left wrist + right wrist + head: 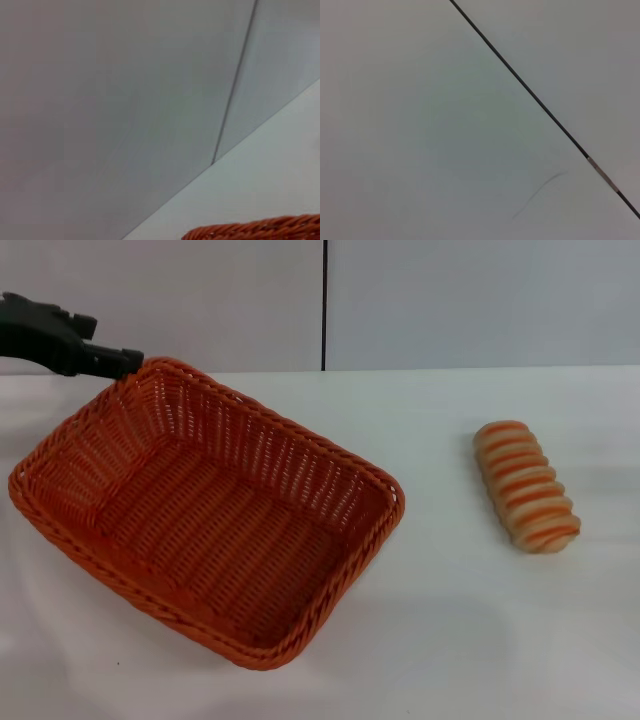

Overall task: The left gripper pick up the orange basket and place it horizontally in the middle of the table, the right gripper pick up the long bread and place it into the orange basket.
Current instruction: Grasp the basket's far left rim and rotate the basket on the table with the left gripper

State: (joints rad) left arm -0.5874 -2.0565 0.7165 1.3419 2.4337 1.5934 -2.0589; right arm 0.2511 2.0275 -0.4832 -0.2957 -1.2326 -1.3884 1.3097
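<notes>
Nearest us, the woven orange basket (205, 515) sits askew on the white worktop (450, 640), our left claw (128, 364) open beside its far-left braided rim, ridged long bread (526, 486) well right.

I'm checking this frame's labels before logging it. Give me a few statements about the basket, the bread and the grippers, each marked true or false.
1. The orange basket has nothing in it. True.
2. The long bread lies inside the basket. False: it lies on the table, apart from the basket and to the right of it.
3. The left gripper is at the basket's far-left rim. True.
4. The right gripper is touching the bread. False: no right gripper shows in any view.
5. The bread's striped side faces up. True.
</notes>
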